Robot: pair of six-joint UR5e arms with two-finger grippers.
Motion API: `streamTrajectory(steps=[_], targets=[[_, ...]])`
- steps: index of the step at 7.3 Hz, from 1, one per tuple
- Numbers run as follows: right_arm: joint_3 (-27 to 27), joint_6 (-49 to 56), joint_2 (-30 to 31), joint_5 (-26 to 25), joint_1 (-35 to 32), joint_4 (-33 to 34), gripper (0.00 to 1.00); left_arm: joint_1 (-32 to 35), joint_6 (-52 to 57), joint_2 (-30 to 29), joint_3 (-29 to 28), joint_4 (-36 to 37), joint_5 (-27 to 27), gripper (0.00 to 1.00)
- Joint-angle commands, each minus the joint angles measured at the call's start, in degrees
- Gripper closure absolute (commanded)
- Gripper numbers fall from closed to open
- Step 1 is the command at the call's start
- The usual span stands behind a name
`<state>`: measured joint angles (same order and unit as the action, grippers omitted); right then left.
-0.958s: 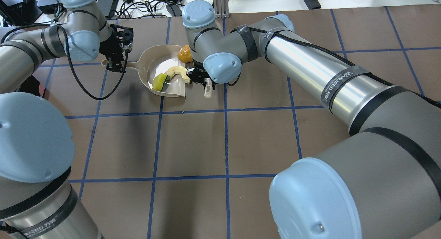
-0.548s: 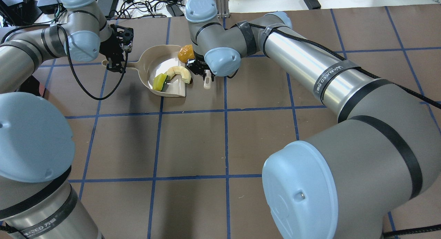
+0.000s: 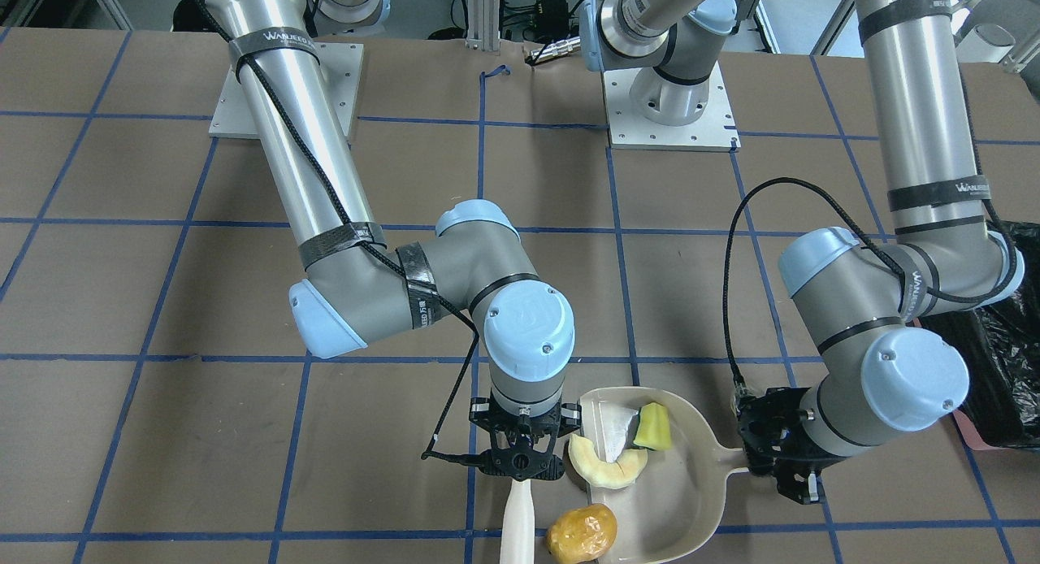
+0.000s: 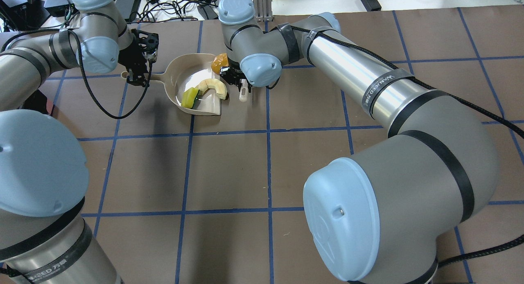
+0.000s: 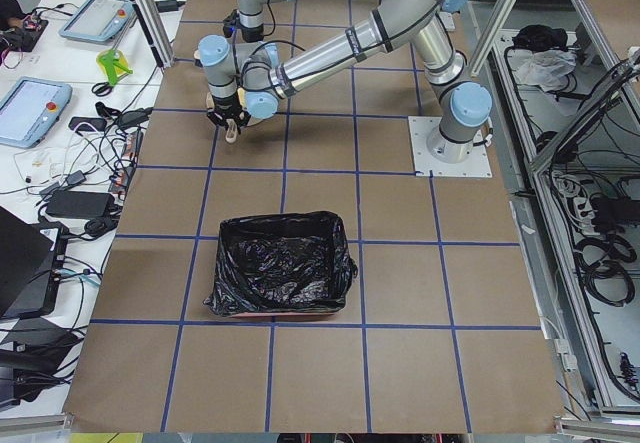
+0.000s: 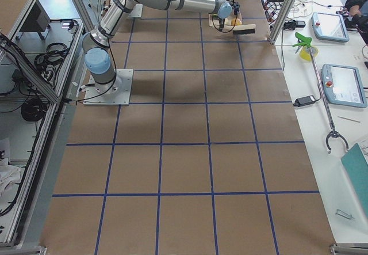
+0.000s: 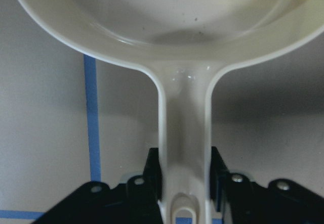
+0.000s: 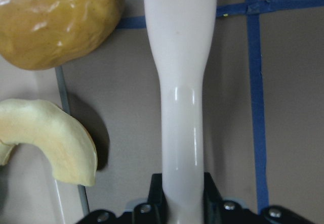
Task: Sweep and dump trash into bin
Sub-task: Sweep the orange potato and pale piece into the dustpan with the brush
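My left gripper [image 4: 139, 75] is shut on the handle [image 7: 185, 133] of the beige dustpan [image 4: 184, 71]. The yellow wedge [image 4: 189, 98] lies inside the pan, and the cream slice [image 4: 213, 86] lies across its open lip. The golden-brown potato [image 4: 219, 63] sits at the far corner of the lip. My right gripper [image 4: 239, 81] is shut on a white brush handle [image 8: 182, 82], just right of the potato [image 8: 55, 21] and slice [image 8: 50, 138]. The bin [image 5: 282, 263], lined with a black bag, stands far off to my left.
The table is brown with a blue tape grid. Cables and electronics [image 4: 172, 5] lie beyond its far edge, behind the dustpan. The black bag's edge [image 3: 991, 369] shows at the right border of the front-facing view.
My right gripper has moved with the brush away from me, from beside the slice toward the potato. The left gripper, dustpan and trash pieces have stayed in place.
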<state>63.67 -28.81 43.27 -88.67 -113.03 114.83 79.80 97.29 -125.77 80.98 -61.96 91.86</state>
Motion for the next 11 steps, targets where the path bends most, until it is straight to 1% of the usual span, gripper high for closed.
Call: streamTrajectory(steps=[1,3,4,5,7,8,9,11], targets=[[-1.3,-1.6,-0.8,1.8,-1.4,-0.2,1.00,0.0,0.0,0.0,0.1,0.0,-0.1,1.00],[-1.3,-4.9,-1.8,1.9,-4.3,-0.1,1.00,0.0,0.0,0.0,0.1,0.0,-0.1,1.00],[-1.3,-5.9,-2.1,2.4,-5.1,-0.1,1.00,0.0,0.0,0.0,0.1,0.0,-0.2,1.00],[-1.4,-8.2,-2.7,4.4,-6.1,0.0,1.00,0.0,0.0,0.0,0.1,0.0,-0.2,1.00],[-1.4,-11.8,-2.8,4.5,-8.4,-0.1,1.00,0.0,0.0,0.0,0.1,0.0,-0.2,1.00],[-1.5,-13.0,-2.6,6.7,-9.6,0.0,1.00,0.0,0.0,0.0,0.1,0.0,-0.2,1.00],[-2.7,-14.0,-2.5,7.5,-10.1,-0.2,1.00,0.0,0.0,0.0,0.1,0.0,-0.2,1.00],[-3.3,-12.9,0.1,6.7,-9.6,-5.2,1.00,0.0,0.0,0.0,0.1,0.0,-0.2,1.00]])
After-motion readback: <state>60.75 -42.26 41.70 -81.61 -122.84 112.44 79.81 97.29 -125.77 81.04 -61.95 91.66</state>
